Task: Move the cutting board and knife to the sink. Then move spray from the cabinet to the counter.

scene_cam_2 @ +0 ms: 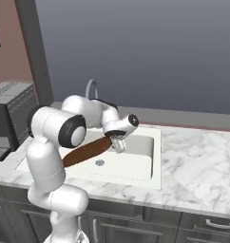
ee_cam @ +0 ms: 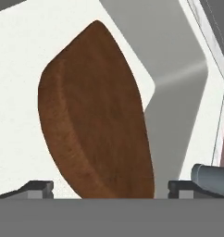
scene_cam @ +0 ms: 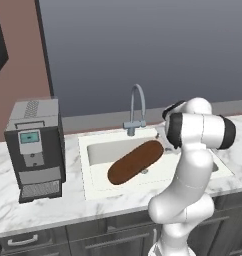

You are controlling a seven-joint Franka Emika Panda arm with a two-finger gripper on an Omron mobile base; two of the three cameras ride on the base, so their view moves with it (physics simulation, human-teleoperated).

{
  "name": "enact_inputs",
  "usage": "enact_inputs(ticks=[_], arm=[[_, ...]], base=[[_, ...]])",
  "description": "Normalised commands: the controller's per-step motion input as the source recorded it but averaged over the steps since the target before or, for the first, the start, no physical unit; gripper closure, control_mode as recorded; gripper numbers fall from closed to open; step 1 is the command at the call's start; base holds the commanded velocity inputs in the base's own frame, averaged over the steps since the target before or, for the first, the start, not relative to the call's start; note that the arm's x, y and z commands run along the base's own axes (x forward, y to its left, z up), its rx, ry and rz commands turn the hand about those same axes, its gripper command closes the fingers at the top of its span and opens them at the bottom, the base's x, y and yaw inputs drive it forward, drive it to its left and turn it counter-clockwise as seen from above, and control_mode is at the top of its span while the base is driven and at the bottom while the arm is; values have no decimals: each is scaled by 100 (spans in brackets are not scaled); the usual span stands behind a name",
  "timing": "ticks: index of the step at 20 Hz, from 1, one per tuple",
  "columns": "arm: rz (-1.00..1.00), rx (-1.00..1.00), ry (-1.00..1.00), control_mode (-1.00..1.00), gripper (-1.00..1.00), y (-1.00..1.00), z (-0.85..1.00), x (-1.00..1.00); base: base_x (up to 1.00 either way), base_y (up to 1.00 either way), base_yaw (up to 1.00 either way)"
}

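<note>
The cutting board (scene_cam: 135, 161) (scene_cam_2: 86, 153), a dark reddish-brown oval, lies slanted inside the white sink (scene_cam: 86, 167) (scene_cam_2: 157, 161). Its near end is raised over the middle of the sink. In the hand view the cutting board (ee_cam: 95, 115) runs away from me over the sink floor (ee_cam: 21, 69). My gripper (scene_cam_2: 119, 144) (ee_cam: 110, 189) hovers just above that near end. It is open, with its fingertips (ee_cam: 37, 187) wide apart and clear of the board's edges. The knife and spray are out of view.
A curved grey faucet (scene_cam: 137, 107) (scene_cam_2: 91, 90) rises behind the sink. A grey and black coffee machine (scene_cam: 35, 147) (scene_cam_2: 7, 118) stands on the marble counter (scene_cam: 38, 215) (scene_cam_2: 202, 166) to the sink's left. A dark grey wall runs behind.
</note>
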Motion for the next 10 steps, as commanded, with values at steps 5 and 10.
enact_inputs(ticks=[5,10], arm=[[0,-6,15,-100,-100,-16,2,-20],[0,-6,13,-100,-100,-14,11,-16]], base=[[0,0,0],[0,0,0]])
